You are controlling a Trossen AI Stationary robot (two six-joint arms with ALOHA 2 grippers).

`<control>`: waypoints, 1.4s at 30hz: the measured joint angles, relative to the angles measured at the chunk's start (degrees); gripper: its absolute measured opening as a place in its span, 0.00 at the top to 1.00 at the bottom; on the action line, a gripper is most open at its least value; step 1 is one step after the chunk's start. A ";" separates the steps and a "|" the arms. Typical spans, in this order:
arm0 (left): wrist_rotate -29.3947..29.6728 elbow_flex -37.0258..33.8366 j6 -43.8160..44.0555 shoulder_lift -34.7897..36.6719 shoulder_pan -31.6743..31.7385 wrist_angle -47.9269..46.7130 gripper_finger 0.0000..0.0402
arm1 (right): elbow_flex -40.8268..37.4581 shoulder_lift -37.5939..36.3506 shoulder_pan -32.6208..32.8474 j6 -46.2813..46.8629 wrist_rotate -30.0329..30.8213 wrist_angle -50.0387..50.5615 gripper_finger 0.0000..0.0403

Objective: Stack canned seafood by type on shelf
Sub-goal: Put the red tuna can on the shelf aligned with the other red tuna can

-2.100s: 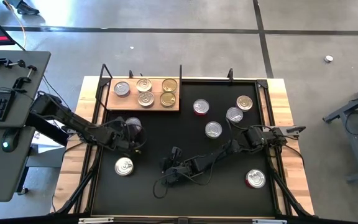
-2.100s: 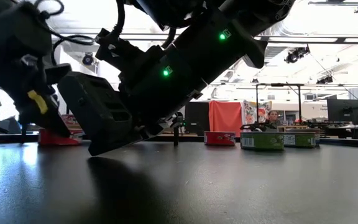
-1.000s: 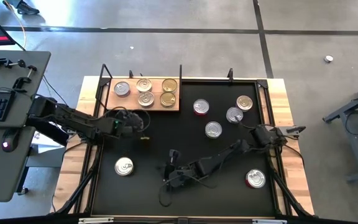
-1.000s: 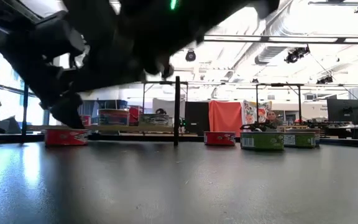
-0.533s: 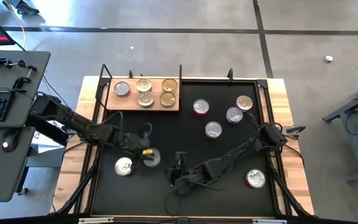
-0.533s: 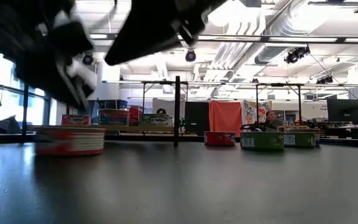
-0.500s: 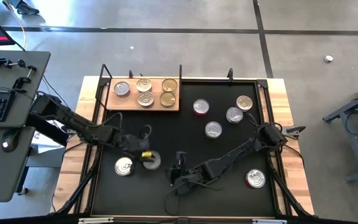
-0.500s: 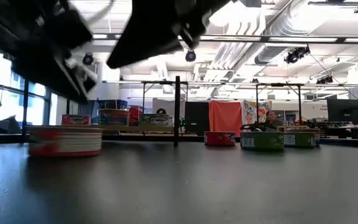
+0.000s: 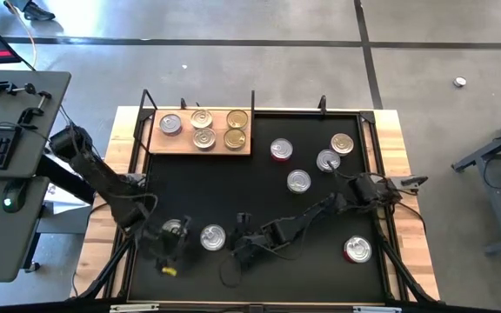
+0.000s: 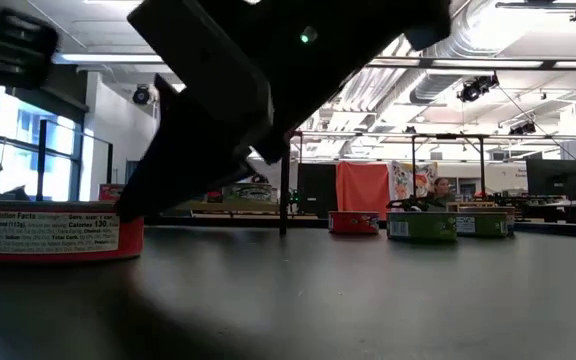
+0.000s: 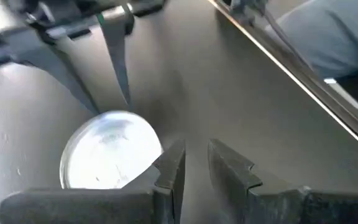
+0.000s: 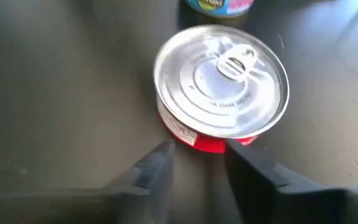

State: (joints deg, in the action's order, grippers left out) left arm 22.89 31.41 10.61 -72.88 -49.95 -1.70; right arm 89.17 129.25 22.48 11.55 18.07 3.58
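- Seen from above, the left end effector (image 9: pixel 170 252) sits low at the front-left of the black table mat (image 9: pixel 259 183), beside a silver-lidded tin (image 9: pixel 174 229); a second tin (image 9: pixel 212 236) lies just to its right, with the right end effector (image 9: pixel 237 250) close by on that tin's other side.
- The light-brown wooden shelf (image 9: pixel 200 144) at the mat's far-left edge carries five tins in flat, round rows: three silver-lidded (image 9: pixel 170 124), two gold-lidded (image 9: pixel 237 119).
- Loose tins lie on the right half, mostly grouped near the back: one with a red side (image 9: pixel 280 149), two silver (image 9: pixel 298 181), one gold (image 9: pixel 342 143), and another red-sided one (image 9: pixel 357 250) near the front-right corner.
- Only the right wrist camera shows the near tin (image 12: pixel 221 87) in detail: ribbed shiny lid, pull tab, red wall. It sits just ahead of the right end effector (image 12: pixel 197 165), whose dark fingers (image 12: pixel 151 168) stand apart, not touching it.
- The left wrist camera shows its own fingers (image 11: pixel 169 171) narrowly parted with nothing between them, a silver lid (image 11: pixel 110 155) just alongside.
- At table height, a red tin with a printed white label (image 10: pixel 56 230) stands at left under a dark arm; more tins (image 10: pixel 353 221) line the far edge.
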 joint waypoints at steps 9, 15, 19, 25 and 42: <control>7.32 0.14 14.54 -6.07 -2.66 -4.05 0.72 | 0.00 0.57 -4.09 -0.03 -6.58 -0.14 0.28; 7.33 0.16 9.81 -10.79 -0.02 -0.71 0.53 | 0.00 3.17 -5.63 -2.15 -10.12 -4.90 0.22; 7.55 0.21 4.74 -12.94 1.52 -0.28 0.44 | 0.02 4.62 -5.75 -4.07 -10.92 -8.31 0.22; 11.85 0.47 -5.32 -17.63 1.91 0.94 0.47 | 0.02 4.94 -5.75 -4.04 -10.63 -8.99 0.22; 18.76 0.62 -17.27 -24.28 3.55 7.02 0.93 | -0.26 -0.87 -1.69 1.49 1.30 2.76 0.22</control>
State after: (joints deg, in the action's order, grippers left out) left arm 41.65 32.03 -6.66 -97.17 -46.39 5.32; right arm 88.90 128.38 20.80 13.04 19.37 6.33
